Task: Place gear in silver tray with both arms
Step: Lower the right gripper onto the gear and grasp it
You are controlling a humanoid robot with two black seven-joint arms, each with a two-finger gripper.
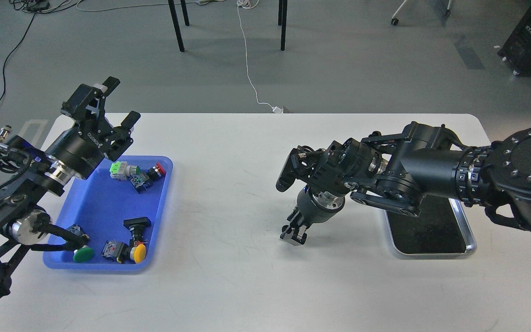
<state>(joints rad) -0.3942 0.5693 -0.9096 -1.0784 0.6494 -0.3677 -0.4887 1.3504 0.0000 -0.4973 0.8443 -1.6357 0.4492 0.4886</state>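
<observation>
The rectangular shiny silver metal tray (470, 240) with rounded corners and a dark reflective base sits on the right side of our white table (247, 276), partly hidden under our black right arm (422, 170). Nothing visible in the part of it we can see.

Our right gripper (293, 235) points down at the tabletop, left of the tray and well apart from it. There's something small and dark with a toothed edge right at its tip, but honestly we can't tell if the fingers are clamped on it or what it is.

Our left gripper (113, 103) hangs over the far corner of the blue plastic tray (95, 207), fingers spread wide, holding nothing. That tray has a bunch of push-button switches in it: green, red, yellow caps.

Beyond the table: grey floor, a white cable (247, 60), black chair legs (178, 27).
</observation>
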